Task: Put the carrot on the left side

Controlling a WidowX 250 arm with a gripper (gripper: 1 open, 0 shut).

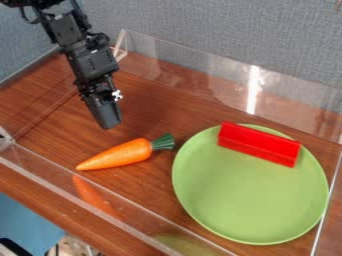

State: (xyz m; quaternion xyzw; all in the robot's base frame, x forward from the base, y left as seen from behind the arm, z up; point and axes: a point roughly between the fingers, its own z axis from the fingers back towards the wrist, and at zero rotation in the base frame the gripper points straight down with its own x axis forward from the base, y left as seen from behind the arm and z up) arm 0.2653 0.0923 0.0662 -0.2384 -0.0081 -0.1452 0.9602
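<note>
**Carrot waits loose on the table, hand empty**

The carrot (118, 153) lies on the wooden table (160, 105), just left of the green plate (250, 185), apart from it. It looks light, stiff and smooth; the thick middle seems the safest hold. The hand (108, 118) hangs above it, fingers pressed together, pinching nothing. Clear walls fence the table.

I work over a dark brown wooden table (54, 120) with a clear plastic wall (254, 85) standing around its edges. Behind it hangs a grey textured backdrop (227, 30). Soft light glints off the plastic.
</note>
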